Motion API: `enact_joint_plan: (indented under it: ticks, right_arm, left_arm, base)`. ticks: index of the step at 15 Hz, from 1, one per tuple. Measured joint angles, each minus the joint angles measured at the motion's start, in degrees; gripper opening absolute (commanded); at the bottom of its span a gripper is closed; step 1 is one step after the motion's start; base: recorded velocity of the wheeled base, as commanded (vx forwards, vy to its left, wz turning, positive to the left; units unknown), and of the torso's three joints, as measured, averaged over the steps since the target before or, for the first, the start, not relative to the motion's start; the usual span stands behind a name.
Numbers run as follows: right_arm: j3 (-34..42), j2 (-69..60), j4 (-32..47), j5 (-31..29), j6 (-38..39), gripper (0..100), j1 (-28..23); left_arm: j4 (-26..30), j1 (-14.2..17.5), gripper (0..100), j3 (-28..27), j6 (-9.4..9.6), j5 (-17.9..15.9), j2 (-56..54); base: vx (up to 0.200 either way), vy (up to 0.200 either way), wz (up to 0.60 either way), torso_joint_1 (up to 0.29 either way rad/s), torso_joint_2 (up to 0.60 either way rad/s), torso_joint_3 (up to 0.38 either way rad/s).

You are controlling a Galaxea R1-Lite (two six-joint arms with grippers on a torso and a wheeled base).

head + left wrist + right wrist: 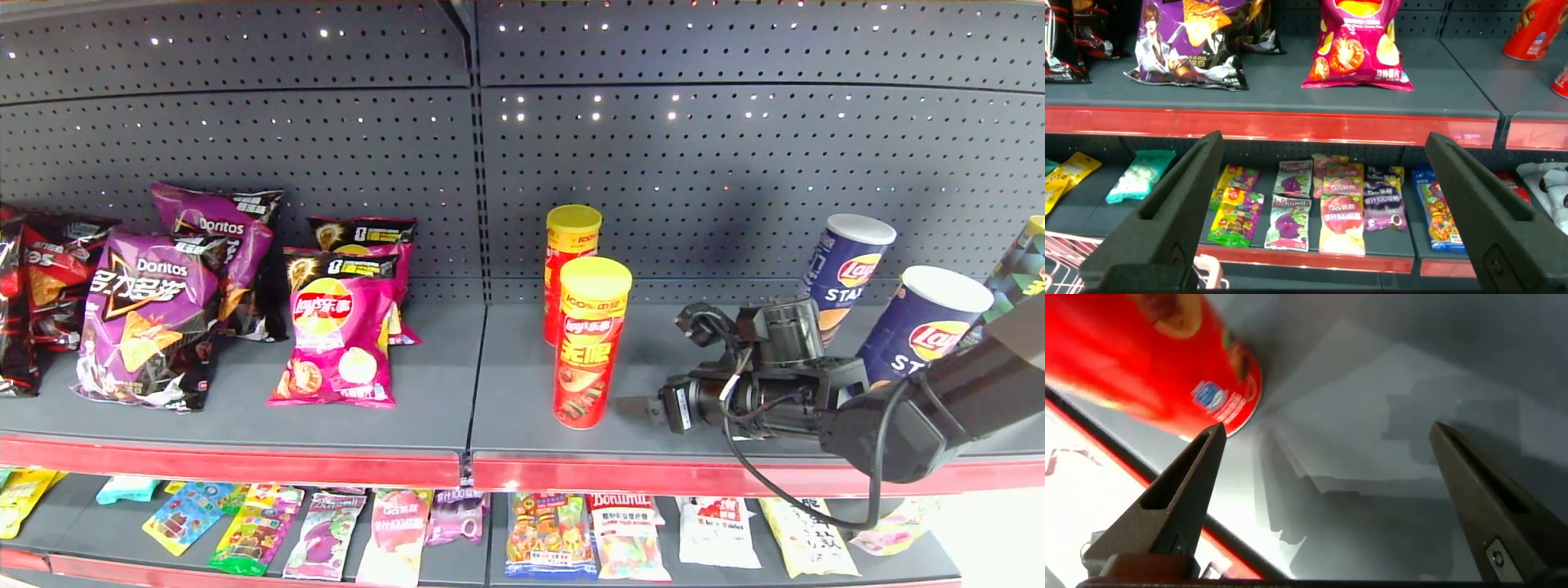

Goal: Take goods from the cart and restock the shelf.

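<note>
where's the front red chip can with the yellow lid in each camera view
Head view: the front red can stands upright near the shelf's red edge, just off the right gripper.
Left wrist view: likely the red sliver at the picture's border, past the pink bag.
Right wrist view: its lower end shows beside one finger.
Shared landmark: the red edge.

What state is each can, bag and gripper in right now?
front red can, upright on the shelf, not gripped
rear red can, upright behind it
near blue can, standing
far blue can, standing
pink chip bag, sealed, leaning back
right gripper, open, empty, beside the front red can
left gripper, open, empty
</note>
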Motion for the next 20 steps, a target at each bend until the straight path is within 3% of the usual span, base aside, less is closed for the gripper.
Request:
enact_joint_plan:
  ticks: [20]
  right_arm:
    - [-2.67, 1.27, 0.02, -0.27, 0.27, 100, 1.74]
  left_arm:
    - [0.0, 0.0, 100, 0.0, 0.0, 0.02, 0.0]
  base:
    - [0.0, 0.0, 0.0, 0.0, 0.0, 0.0]
